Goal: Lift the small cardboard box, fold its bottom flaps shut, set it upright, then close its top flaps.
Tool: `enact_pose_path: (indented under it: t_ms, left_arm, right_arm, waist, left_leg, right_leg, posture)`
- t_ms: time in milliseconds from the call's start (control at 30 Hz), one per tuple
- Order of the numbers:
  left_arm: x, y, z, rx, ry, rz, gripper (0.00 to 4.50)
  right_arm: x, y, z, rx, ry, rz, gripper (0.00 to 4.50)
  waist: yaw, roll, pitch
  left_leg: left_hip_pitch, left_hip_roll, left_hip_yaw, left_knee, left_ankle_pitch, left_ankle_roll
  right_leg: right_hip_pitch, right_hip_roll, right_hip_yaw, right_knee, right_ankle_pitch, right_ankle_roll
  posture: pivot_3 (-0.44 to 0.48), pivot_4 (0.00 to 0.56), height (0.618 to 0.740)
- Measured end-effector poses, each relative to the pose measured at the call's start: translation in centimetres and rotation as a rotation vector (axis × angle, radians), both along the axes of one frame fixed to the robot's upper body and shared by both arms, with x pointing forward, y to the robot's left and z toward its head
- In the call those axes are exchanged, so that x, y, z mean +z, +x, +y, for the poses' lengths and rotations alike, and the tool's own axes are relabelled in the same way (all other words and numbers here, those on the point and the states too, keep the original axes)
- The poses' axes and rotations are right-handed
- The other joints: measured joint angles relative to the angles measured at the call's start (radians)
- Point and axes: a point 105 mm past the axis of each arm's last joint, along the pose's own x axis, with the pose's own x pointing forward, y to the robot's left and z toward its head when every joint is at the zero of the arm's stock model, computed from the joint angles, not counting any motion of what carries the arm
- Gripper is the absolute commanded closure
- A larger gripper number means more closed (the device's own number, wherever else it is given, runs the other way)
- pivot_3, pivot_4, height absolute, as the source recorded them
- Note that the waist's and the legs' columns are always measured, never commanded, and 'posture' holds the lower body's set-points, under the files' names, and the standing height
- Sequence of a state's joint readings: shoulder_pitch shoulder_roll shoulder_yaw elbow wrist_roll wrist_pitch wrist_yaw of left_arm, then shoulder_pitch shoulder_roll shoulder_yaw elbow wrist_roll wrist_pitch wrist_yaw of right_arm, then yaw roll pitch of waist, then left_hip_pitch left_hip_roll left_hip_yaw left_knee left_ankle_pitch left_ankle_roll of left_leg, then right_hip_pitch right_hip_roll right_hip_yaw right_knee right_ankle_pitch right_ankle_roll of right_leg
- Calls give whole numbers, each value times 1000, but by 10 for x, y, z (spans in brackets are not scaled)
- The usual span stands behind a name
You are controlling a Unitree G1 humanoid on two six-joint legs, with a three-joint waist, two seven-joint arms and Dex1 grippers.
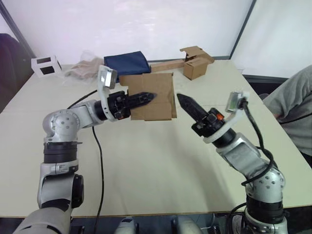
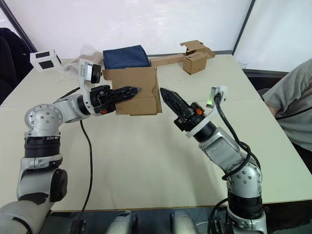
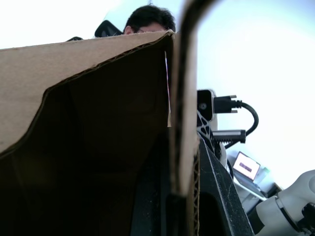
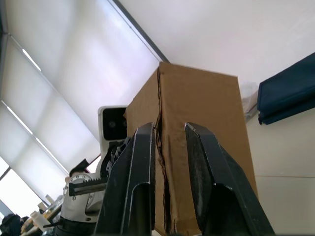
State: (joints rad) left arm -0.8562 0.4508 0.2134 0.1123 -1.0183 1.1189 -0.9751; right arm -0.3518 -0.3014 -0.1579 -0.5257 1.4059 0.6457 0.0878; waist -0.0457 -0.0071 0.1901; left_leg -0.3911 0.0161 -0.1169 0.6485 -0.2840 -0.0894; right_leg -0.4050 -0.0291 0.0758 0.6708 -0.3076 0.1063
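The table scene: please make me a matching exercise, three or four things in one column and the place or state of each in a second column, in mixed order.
1. small cardboard box
2. left gripper
3. right gripper
4. navy folded cloth

a. lies at the table's far edge
b. fingers apart, pointing at the box
c. held up above the table
d. clamped on a box wall

Pairs: 1-c, 2-d, 3-b, 4-a

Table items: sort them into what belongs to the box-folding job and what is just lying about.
Job:
- small cardboard box, held off the table
- left gripper, clamped on one of its walls
- right gripper, pointing at the box

Lying about:
- second brown box with long cardboard strip
- navy folded cloth
- white cube
- crumpled plastic bag
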Motion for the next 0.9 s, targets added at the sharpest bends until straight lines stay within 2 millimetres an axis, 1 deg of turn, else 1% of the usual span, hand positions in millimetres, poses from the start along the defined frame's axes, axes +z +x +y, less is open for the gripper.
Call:
enact_pose_path:
  t_ms: [167,200,267,367,467,567,667,733,900]
  left_arm:
    - [1,0,-1,-3,-6,3,4500]
    - [1,0,-1,-3,-8,4,4500]
    - [1,0,0,-1,-8,4,4500]
    - [1,0,0,0,-9,4,4500]
    - [1,0,0,1,-9,4,4500]
    - [2,0,0,2,-11,1,4500]
    - [3,1,0,5,-17,-6,4500]
    - [4,1,0,8,-17,-6,4500]
    - [5,2,1,18,-23,-7,4500]
  right_arm:
    - [-3,1,-3,-4,12,17,3552]
    - [-5,2,-5,-9,14,27,4093]
    - [-11,5,-9,-26,21,56,4440]
    - [-17,6,-11,-33,16,71,4440]
    - [-24,5,-8,-26,-29,86,4440]
    - [-23,2,-3,-7,-39,77,4440]
    - [-19,-3,10,39,-64,54,4440]
    - [-19,-5,15,53,-79,49,4440]
    - [-19,-4,19,48,-108,36,4440]
  waist:
    - [0,0,0]
    - [0,0,0]
    - [1,0,0]
    - [0,0,0]
    - [0,0,0]
    - [0,0,0]
    - [0,0,0]
    - [0,0,0]
    - [1,0,0]
  left_leg:
    - [0,0,0,0,0,0]
    - [0,0,0,0,0,0]
    - [0,0,0,0,0,0]
    - [0,0,0,0,0,0]
    - [0,0,0,0,0,0]
    - [0,0,0,0,0,0]
    - [0,0,0,0,0,0]
    - [0,0,0,0,0,0]
    - [0,0,0,0,0,0]
  right_leg:
    - [0,0,0,0,0,0]
    - [0,0,0,0,0,0]
    - [0,0,0,0,0,0]
    - [0,0,0,0,0,0]
    - [0,0,0,0,0,0]
    - [0,0,0,0,0,0]
    - [0,0,0,0,0,0]
    - [0,0,0,0,0,0]
    - [0,0,0,0,0,0]
  posture:
    - [0,150,740]
    - [0,150,740]
    - [0,150,740]
    - [0,150,740]
    - [0,150,740]
    - [0,150,740]
    - [0,150,740]
    - [0,150,740]
    - [0,150,740]
